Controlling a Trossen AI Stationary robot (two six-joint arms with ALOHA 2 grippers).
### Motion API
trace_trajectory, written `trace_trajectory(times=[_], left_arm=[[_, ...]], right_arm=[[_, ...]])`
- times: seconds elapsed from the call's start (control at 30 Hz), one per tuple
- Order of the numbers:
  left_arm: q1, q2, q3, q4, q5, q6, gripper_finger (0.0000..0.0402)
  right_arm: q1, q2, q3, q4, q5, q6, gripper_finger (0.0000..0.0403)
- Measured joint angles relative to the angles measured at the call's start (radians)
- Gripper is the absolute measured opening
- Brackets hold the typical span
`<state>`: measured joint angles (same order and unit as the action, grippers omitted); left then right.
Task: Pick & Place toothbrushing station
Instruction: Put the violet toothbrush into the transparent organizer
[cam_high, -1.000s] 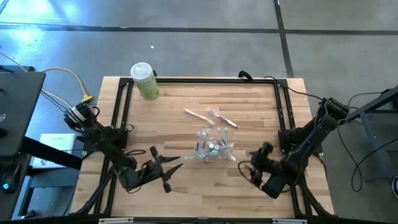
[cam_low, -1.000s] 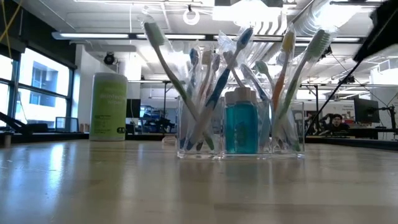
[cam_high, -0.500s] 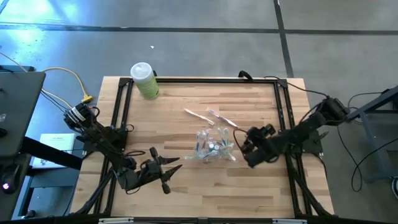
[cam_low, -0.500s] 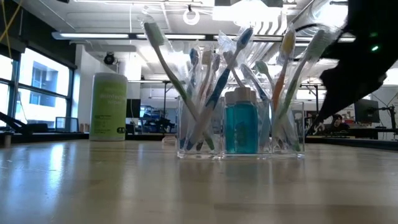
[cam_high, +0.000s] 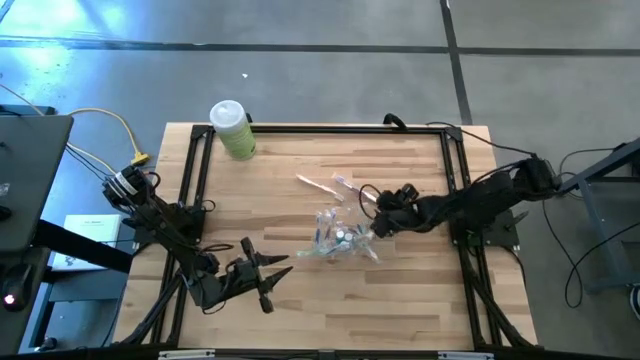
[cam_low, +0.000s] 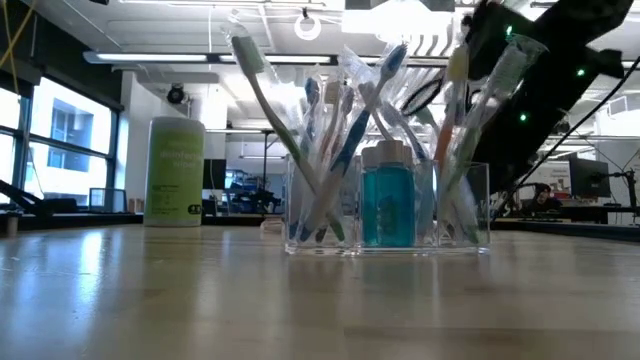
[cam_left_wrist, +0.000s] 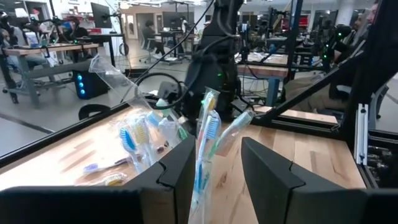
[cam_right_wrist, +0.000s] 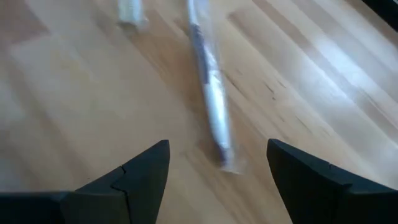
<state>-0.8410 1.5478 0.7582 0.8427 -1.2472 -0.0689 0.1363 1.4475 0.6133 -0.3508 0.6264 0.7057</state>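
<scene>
The right hand (cam_high: 378, 212) hangs over the middle of the worktop (cam_high: 300, 300) with its fingers spread wide and nothing between them. Just ahead of it, almost beneath the fingertips, lies a loose wrapped toothbrush (cam_right_wrist: 210, 106) flat on the wood. Its long axis runs away from the hand and slightly across the gap between the fingers, so the hand would likely need little or no turn to close across the handle rather than along it. A second loose toothbrush (cam_high: 318, 185) lies a bit farther off in the same direction. Just beside the right hand stands the clear holder (cam_low: 385, 212) — already crowded with upright brushes and a small blue bottle (cam_low: 386, 203). The left hand (cam_high: 272, 272) waits well apart, near the worktop's front edge; its fingers stand part open, empty, pointing toward the holder. The right arm is plainly the nearer one. The brush looks thin, pale and sealed in a glossy sleeve — probably slippery and low to pinch.
</scene>
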Motion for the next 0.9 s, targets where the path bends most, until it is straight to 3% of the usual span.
trace_trajectory(times=[0.27, 0.5, 0.63, 0.83, 0.9], left_arm=[[0.0, 0.0, 0.0, -0.009, -0.001, -0.007, 0.0126], [0.0, 0.0, 0.0, -0.009, -0.001, -0.008, 0.0126], [0.0, 0.0, 0.0, -0.009, -0.002, -0.008, 0.0126], [0.0, 0.0, 0.0, -0.009, -0.005, -0.01, 0.0126], [0.0, 0.0, 0.0, -0.009, -0.005, -0.01, 0.0126]], right_arm=[[-0.149, 0.0, -0.127, 0.282, -0.251, -0.191, 0.0262], [-0.22, -0.001, -0.173, 0.312, -0.268, -0.187, 0.0245], [-0.223, -0.001, -0.173, 0.3, -0.27, -0.194, 0.018], [-0.223, -0.002, -0.173, 0.291, -0.254, -0.208, 0.0025], [-0.218, -0.002, -0.173, 0.289, -0.226, -0.202, 0.0015]])
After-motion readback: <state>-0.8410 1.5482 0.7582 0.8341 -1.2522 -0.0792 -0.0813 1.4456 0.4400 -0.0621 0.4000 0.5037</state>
